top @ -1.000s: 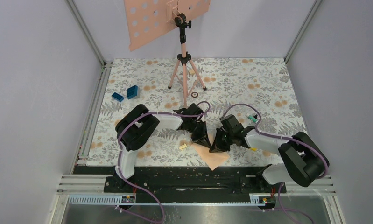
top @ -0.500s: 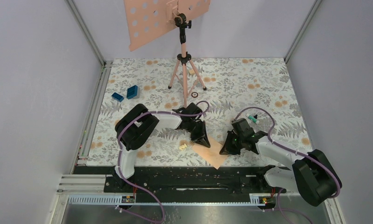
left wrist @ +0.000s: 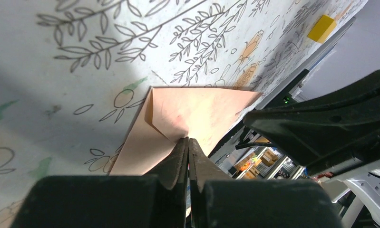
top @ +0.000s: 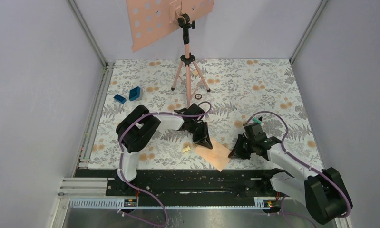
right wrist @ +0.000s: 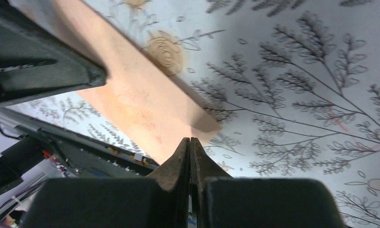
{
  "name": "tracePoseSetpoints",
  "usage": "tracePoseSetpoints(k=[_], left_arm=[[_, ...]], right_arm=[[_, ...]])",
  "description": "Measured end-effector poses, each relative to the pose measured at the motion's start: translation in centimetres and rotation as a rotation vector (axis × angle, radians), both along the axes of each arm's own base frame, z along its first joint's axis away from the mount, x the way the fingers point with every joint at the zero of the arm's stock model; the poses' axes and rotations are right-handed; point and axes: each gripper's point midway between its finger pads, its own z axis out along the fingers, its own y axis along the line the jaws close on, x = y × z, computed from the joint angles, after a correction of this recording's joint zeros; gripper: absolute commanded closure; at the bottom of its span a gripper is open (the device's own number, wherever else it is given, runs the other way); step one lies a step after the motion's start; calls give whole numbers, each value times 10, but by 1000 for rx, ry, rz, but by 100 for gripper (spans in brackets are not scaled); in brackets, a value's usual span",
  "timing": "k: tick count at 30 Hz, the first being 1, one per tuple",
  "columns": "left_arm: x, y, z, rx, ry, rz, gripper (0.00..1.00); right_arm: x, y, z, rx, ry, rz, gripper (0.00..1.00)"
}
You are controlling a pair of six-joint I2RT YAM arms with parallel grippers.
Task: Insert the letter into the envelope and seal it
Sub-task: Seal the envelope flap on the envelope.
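Note:
The peach envelope (top: 215,153) lies flat on the floral table by the front edge, its near corner over the black rail. In the left wrist view a triangular flap lies folded over the envelope (left wrist: 197,111). My left gripper (top: 207,141) is shut, and its tips (left wrist: 188,140) pinch the envelope's paper near the flap's point. My right gripper (top: 233,154) is shut and empty, just off the envelope's right corner (right wrist: 140,99), with its tips (right wrist: 190,140) at that edge. The letter is not visible.
A pink tripod (top: 188,71) carrying a perforated plate (top: 154,19) stands at the back. Two blue blocks (top: 131,95) lie at the left and a small ring (top: 198,96) near the tripod. A cream scrap (top: 186,149) sits left of the envelope. The black rail (top: 192,178) borders the front.
My right gripper has drawn back to the right, off the envelope, and its arm has swung outward. The left gripper has stayed on the envelope, which has shifted slightly.

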Motion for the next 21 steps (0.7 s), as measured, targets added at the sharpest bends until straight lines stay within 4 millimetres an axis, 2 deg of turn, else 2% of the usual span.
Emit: tracePoseSetpoints(k=[5,8,12,15,21], left_arm=[[0,6,2,28,-15,-6,100],[0,7,8,49,-37,-25,100],[-9,-3,19,35,-68,-78,100],[-20,-9,21,31,-72,-115,100],[-33,-10,15,57,-74,-150,100]], right_arm=[[14,15,18,88,-76,11,100],[23,20,21,101,-81,9,100],[33,25,10,85,-37,0,100],[31,26,-5,70,30,-17,100],[37,32,-6,99,36,-25,100]])
